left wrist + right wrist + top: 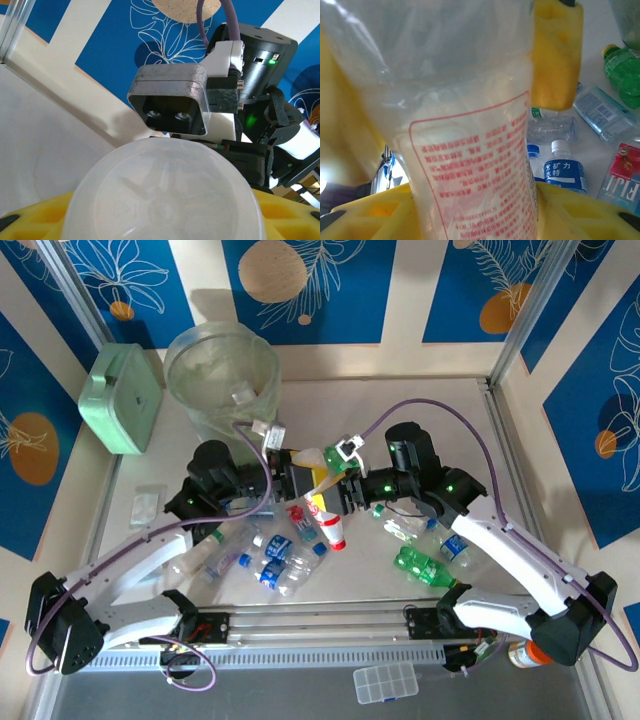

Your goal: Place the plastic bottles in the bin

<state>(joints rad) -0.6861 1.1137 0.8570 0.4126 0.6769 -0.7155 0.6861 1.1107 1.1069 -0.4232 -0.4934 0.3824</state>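
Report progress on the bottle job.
Done: nothing certain; the bin's contents are unclear. In hand: the right gripper is shut on a white bottle, whose base sits between the left gripper's fingers. Left: many bottles, plus a green bottle, lie on the table.

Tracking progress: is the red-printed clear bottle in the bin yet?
Out. The right gripper holds the bottle mid-table, short of the bin.

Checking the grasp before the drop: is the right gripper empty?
No, the right gripper is clamped on a translucent red-printed bottle, which sits between its yellow fingers.
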